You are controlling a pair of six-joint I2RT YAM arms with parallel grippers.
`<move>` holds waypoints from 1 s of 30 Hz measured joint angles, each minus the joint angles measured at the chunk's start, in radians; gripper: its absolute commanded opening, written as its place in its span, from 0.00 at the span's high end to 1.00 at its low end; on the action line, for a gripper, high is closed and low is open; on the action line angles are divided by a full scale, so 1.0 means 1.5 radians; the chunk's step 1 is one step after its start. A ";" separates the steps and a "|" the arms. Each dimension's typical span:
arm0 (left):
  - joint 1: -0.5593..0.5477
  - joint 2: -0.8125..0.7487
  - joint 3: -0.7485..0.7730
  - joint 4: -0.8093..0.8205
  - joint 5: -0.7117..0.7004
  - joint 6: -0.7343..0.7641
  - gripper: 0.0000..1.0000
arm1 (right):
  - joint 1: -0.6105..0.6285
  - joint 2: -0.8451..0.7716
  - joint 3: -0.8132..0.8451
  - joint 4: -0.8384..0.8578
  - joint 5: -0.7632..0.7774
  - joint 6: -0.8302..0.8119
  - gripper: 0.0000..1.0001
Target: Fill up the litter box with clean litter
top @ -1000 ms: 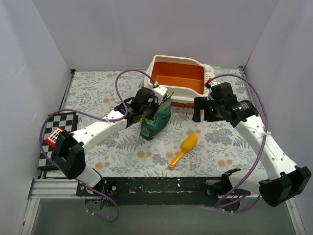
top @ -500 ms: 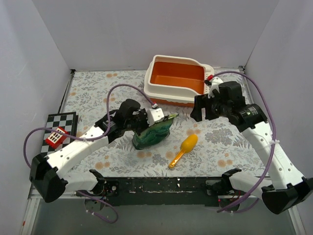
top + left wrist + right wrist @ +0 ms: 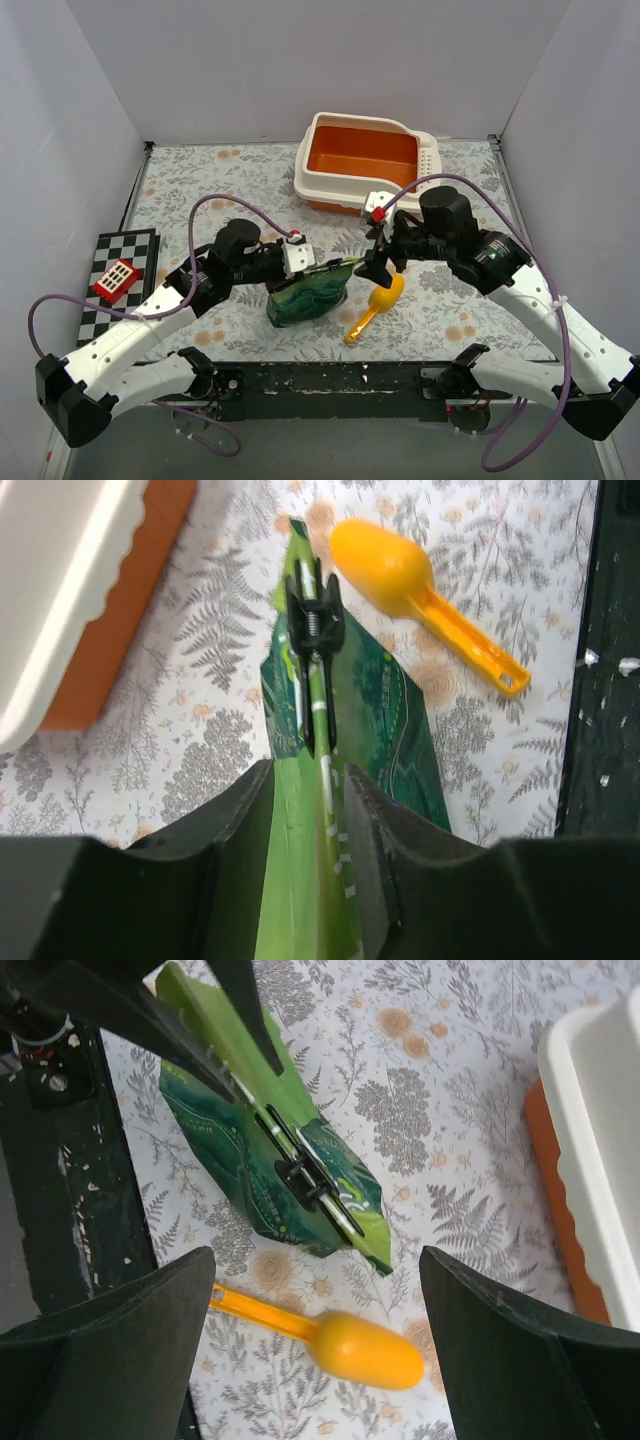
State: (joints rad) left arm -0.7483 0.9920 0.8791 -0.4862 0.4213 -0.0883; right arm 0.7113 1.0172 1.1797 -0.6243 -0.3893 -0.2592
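Note:
The litter box (image 3: 365,160) stands at the back, white-rimmed, its orange inside bare; it also shows in the left wrist view (image 3: 60,600) and the right wrist view (image 3: 590,1110). No clean litter is in view. A green foil bag (image 3: 305,290) is upright in front of the litter box, its folded top pinched by a black clip (image 3: 315,615). My left gripper (image 3: 307,775) has its jaws slightly parted, with the bag's top flap loose between them. A yellow-orange scoop (image 3: 378,305) lies just right of the bag. My right gripper (image 3: 320,1340) hangs wide open over the scoop (image 3: 365,1348), holding nothing.
A checkered board (image 3: 115,300) carrying a small red block (image 3: 115,280) sits at the left edge. The black front rail (image 3: 330,375) runs along the near side. Grey walls close in the left, back and right.
My left arm has moved up and toward the front rail, and its jaws have parted. My right gripper has moved left from beside the litter box to over the scoop.

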 measured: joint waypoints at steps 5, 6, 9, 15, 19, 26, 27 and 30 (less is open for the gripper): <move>0.000 -0.071 -0.004 0.036 -0.023 -0.046 0.53 | 0.050 0.033 0.000 0.022 -0.004 -0.101 0.08; 0.000 -0.084 -0.003 0.035 -0.032 -0.054 0.40 | 0.056 0.041 0.000 0.026 -0.004 -0.118 0.08; 0.000 -0.108 0.011 0.027 -0.068 -0.096 0.30 | 0.073 0.067 0.000 0.031 -0.004 -0.166 0.08; 0.000 -0.100 0.086 -0.007 -0.140 -0.258 0.25 | 0.094 0.114 0.001 0.030 -0.005 -0.221 0.09; 0.000 -0.083 0.138 -0.030 -0.194 -0.388 0.18 | 0.100 0.127 0.001 0.030 -0.005 -0.239 0.11; 0.000 -0.122 0.130 -0.052 -0.328 -0.595 0.03 | 0.104 0.151 0.001 0.032 -0.007 -0.255 0.19; 0.000 -0.131 0.128 -0.060 -0.348 -0.623 0.03 | 0.104 0.154 0.001 0.033 -0.007 -0.256 0.21; 0.000 -0.148 0.127 -0.077 -0.389 -0.689 0.02 | 0.104 0.163 0.001 0.036 -0.007 -0.258 0.32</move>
State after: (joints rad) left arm -0.7483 0.7700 1.0702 -0.6014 -0.1627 -1.1217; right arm 0.8673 1.2621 1.1816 -0.5701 -0.4004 -0.6456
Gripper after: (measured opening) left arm 0.970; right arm 0.772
